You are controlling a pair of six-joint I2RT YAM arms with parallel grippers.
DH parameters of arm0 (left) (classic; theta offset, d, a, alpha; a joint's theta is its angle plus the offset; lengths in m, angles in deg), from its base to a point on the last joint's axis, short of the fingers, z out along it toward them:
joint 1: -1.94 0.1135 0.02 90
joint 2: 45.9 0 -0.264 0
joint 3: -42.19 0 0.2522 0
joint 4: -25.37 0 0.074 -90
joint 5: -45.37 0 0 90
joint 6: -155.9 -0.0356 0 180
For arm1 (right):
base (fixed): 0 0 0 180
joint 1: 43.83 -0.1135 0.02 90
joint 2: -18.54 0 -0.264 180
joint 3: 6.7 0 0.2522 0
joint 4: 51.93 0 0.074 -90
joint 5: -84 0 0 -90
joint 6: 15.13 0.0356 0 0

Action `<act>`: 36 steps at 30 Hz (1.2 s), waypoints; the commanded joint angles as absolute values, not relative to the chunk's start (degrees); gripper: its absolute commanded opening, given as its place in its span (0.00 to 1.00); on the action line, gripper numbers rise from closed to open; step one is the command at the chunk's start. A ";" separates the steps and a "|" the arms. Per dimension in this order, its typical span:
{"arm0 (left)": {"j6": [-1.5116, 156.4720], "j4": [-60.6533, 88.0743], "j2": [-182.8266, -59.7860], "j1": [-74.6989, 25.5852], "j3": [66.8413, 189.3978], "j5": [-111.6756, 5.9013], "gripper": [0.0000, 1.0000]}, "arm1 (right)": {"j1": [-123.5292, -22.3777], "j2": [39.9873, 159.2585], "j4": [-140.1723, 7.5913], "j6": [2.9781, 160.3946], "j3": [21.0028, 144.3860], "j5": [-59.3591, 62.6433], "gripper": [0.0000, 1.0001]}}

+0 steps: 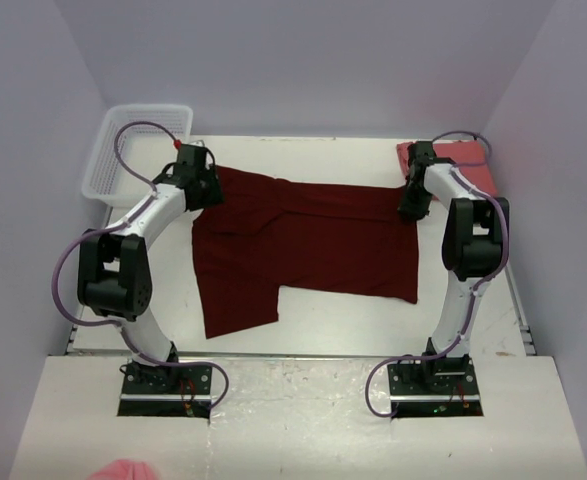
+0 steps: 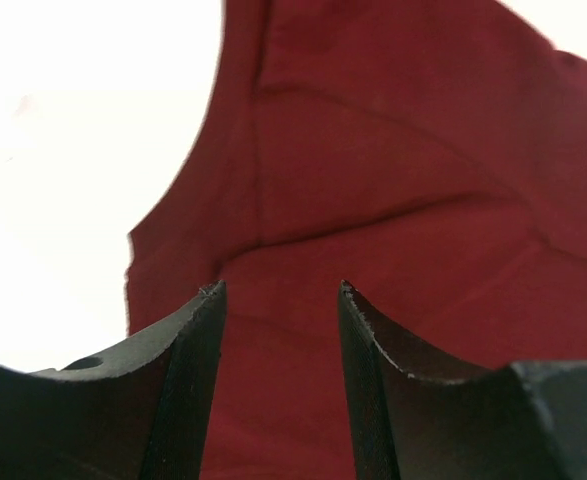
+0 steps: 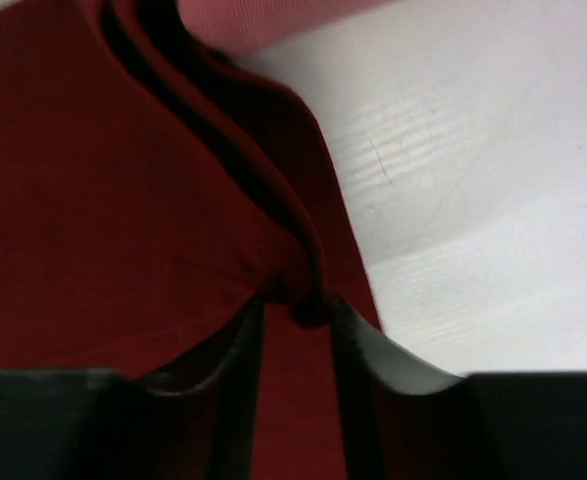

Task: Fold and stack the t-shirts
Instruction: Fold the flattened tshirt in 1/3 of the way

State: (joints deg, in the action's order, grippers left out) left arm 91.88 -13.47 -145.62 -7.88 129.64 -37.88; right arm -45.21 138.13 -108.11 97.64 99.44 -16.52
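Observation:
The dark maroon t-shirt lies spread on the white table, a lower left flap reaching toward the near edge. My left gripper is over its back left corner; in the left wrist view the jaws stand apart with maroon cloth beneath them. My right gripper is at the shirt's back right corner, and in the right wrist view it is partly open around a bunched fold of the maroon shirt. The salmon pink t-shirt lies at the back right behind the right gripper, and also shows in the right wrist view.
A white mesh basket stands at the back left corner. Bare white table runs along the near side of the shirt. A pink bit of cloth shows at the bottom edge, off the table.

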 commanded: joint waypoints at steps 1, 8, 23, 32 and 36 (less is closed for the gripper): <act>91.04 -11.77 -144.42 -8.60 132.59 -43.47 0.50 | -45.84 132.90 -106.92 98.96 96.45 -17.78 0.38; 90.42 -8.78 -148.90 -9.57 134.34 -48.84 0.36 | -60.41 132.77 -106.64 94.65 105.01 1.67 0.58; 89.28 -6.50 -153.57 -10.27 135.41 -59.11 0.00 | -70.72 151.08 -106.04 98.78 125.54 24.23 0.00; 87.96 -5.27 -155.50 -14.93 134.44 -61.07 0.22 | -70.98 147.66 -100.32 99.66 116.14 23.71 0.00; 87.17 -6.23 -157.08 -18.18 134.70 -56.41 0.36 | -70.90 144.06 -100.33 98.60 112.97 20.37 0.00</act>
State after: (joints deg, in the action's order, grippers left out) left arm 88.88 -7.24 -155.70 -16.08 134.71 -58.58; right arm -70.83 151.38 -102.62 99.03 114.04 21.73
